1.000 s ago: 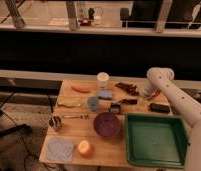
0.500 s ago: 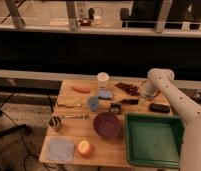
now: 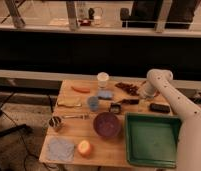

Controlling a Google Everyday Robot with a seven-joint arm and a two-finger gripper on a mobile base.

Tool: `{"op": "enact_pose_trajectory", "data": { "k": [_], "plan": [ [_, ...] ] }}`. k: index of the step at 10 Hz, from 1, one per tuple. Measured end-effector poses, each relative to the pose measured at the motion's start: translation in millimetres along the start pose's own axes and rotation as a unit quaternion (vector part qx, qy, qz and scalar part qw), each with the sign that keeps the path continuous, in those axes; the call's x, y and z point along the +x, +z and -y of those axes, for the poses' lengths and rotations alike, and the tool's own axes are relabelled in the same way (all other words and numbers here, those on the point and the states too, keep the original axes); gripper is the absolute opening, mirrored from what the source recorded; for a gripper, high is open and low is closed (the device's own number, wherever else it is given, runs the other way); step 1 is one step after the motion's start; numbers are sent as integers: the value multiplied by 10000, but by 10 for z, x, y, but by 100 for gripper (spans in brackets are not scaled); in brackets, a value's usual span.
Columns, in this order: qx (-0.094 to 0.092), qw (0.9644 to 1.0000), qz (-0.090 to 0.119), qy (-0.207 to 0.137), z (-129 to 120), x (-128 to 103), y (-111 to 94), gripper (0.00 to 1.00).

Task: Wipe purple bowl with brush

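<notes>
The purple bowl [image 3: 106, 124] stands upright near the middle of the wooden table [image 3: 114, 150], just left of the green tray. The brush [image 3: 122, 104] lies flat behind the bowl, with its blocky head to the left and its slim black handle pointing right. My gripper [image 3: 143, 96] hangs from the white arm [image 3: 160, 80] at the table's right rear. It sits just past the right end of the handle and above the table, open, with nothing in it.
A green tray [image 3: 150, 138] fills the front right. A black block [image 3: 159, 107] lies behind it, with a reddish-brown strip [image 3: 126, 87] further back. Also on the table: a white cup [image 3: 102, 79], blue cup [image 3: 93, 102], metal cup [image 3: 55, 122], blue cloth [image 3: 60, 148] and orange-red fruit [image 3: 85, 147].
</notes>
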Motion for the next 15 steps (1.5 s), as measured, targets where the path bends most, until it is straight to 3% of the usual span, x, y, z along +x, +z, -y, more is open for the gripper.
{"op": "enact_pose_trajectory", "data": {
  "k": [3, 10, 15],
  "plan": [
    [-46, 9998, -10, -173, 14, -68, 31, 80],
    [-261, 9996, -73, 99, 32, 84, 97, 80],
    [-328, 9993, -113, 146, 22, 108, 143, 74]
  ]
}}
